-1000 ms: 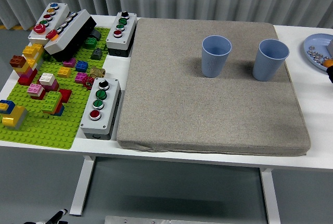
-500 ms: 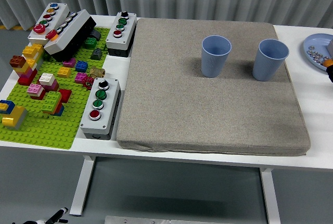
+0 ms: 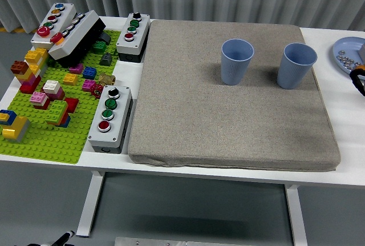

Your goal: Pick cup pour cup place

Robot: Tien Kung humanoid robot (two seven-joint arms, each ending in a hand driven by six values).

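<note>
Two light blue cups stand upright on the grey-brown mat [image 3: 228, 126], toward its far side. The left cup [image 3: 236, 62] is near the mat's middle and the right cup [image 3: 296, 65] is near its right edge. I cannot see anything inside either cup from here. Only a small black part of my right arm [image 3: 359, 79] shows at the picture's right edge, to the right of the right cup and apart from it. A small part of my left arm shows at the bottom-left edge.
A blue plate [image 3: 342, 56] with small metal pieces sits at the far right. Left of the mat lie a green baseplate [image 3: 51, 137] with several coloured bricks and four grey button boxes [image 3: 110, 117], [image 3: 133, 33], [image 3: 53, 23]. The table's near edge runs below the mat.
The black part of my right arm at the right edge has come slightly further into view. The cups have not moved.
</note>
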